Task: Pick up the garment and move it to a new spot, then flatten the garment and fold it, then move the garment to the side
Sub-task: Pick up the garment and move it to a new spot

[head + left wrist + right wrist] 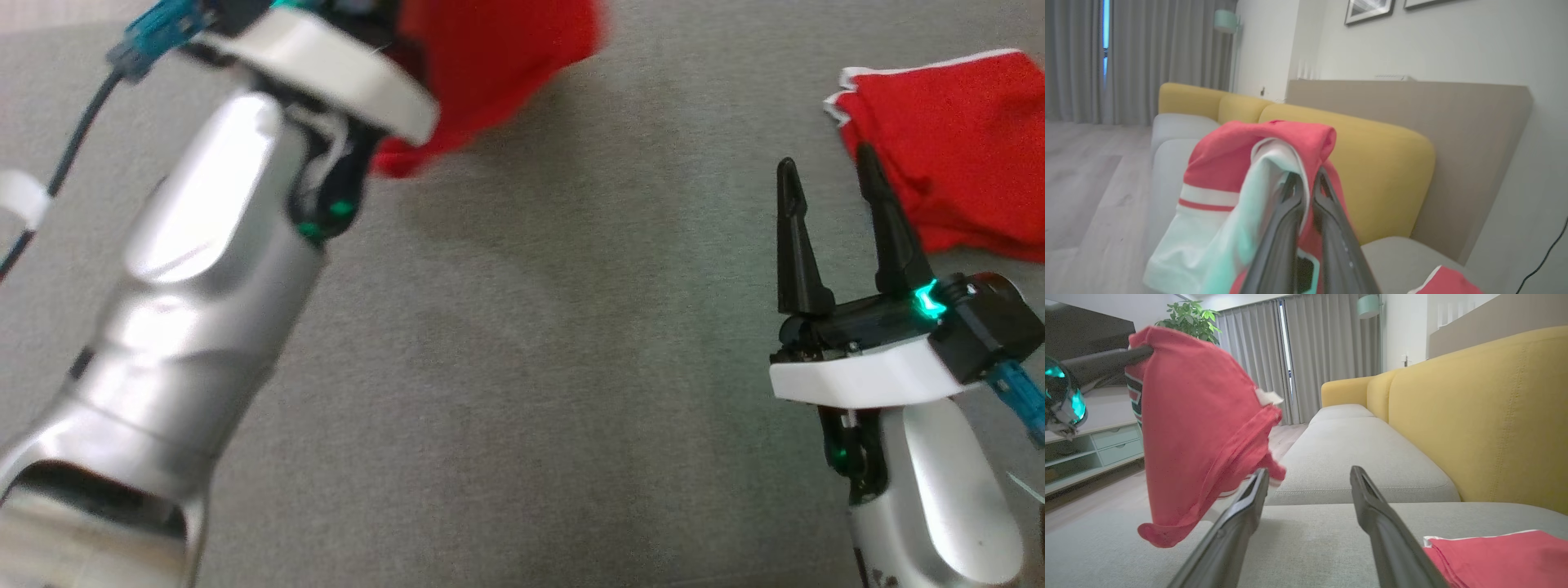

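Left gripper [1308, 181] closed on a bunched fold of the red garment [1200, 428], its two dark fingers pressed together with cloth between them. The garment hangs from the fingers in a loose drape above the grey sofa seat [531, 367]. The left wrist view shows a white band with a red stripe and a pale inner face. Whether its lowest fold touches the cushion cannot be told. Right gripper [826, 163] open and empty, fingers well spread, held low over the seat at the right. A second red cloth [963, 147] with a white edge lies folded flat on the seat, just beside the right gripper's outer finger and well apart from the hanging garment. The yellow backrest [1474, 416] rises behind the seat. In the right wrist view grey curtains [1310, 355] and a leafy plant [1188, 316] stand in the background.
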Robot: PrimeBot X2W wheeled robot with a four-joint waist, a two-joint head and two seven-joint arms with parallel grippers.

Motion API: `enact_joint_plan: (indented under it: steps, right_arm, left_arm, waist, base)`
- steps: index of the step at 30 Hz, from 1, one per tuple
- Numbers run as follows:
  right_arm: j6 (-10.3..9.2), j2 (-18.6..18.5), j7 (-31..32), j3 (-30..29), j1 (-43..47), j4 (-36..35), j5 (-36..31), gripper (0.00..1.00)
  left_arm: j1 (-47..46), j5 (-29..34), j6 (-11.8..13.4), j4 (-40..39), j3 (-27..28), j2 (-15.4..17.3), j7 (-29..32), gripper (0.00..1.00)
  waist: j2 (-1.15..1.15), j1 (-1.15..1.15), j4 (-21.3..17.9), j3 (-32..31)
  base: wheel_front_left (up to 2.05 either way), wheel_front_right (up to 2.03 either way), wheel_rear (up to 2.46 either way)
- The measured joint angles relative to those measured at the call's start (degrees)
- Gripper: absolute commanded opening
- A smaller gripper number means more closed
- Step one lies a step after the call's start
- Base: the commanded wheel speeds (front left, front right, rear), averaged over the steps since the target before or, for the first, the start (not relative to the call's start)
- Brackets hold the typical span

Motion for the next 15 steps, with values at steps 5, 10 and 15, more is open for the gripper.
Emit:
enact_joint_plan:
  steps: [5, 10, 15]
  right_arm:
    - [0.0, 0.0, -0.2, -0.2, -0.1, -0.6, 1.3, 1.0]
    - [0.0, 0.0, -0.2, -0.5, -0.1, -1.5, 2.0, 1.0]
    - [0.0, 0.0, -0.2, -1.4, 0.0, -1.5, 2.1, 1.0]
  left_arm:
    - [-3.0, 1.8, 4.2, -4.4, -0.3, -2.7, -0.1, 0.0]
    - [-2.2, 3.8, 6.3, -3.1, -1.6, -1.3, 0.6, 0.0]
    - [6.8, 4.2, 6.4, 4.6, -4.2, 0.6, 0.1, 1.0]
  waist:
    - [0.0, 0.0, -2.3, -0.6]
    - [0.0, 0.01, -3.3, 0.2]
    - [0.0, 0.02, -2.9, 1.1]
  base:
    - [0.0, 0.0, 0.0]
    - [0.0, 0.0, 0.0]
    - [0.0, 0.0, 0.0]
